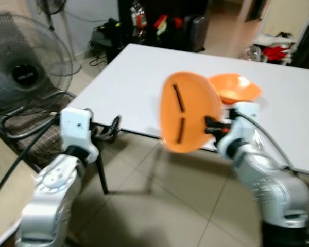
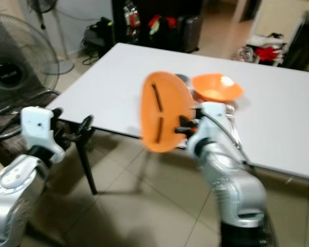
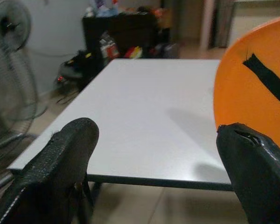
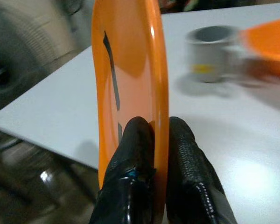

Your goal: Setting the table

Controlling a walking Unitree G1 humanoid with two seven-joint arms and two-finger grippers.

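Gripping a round orange plastic plate (image 1: 188, 110) on edge, right gripper (image 4: 161, 133) clenched at its rim.
Plate upright over white table's (image 1: 129, 82) six-o'clock edge; left gripper (image 3: 154, 163) spread, released; orange bowl (image 1: 234, 87) at two o'clock.

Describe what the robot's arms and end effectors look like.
Both arms are silver metal with rounded joint housings and white wrist blocks. A black cable runs along each. The left end effector and right end effector each have two long black fingers with a rough, textured surface.

No readable text anywhere; the fan (image 1: 26, 67) hub badge was too blurred for me to read.
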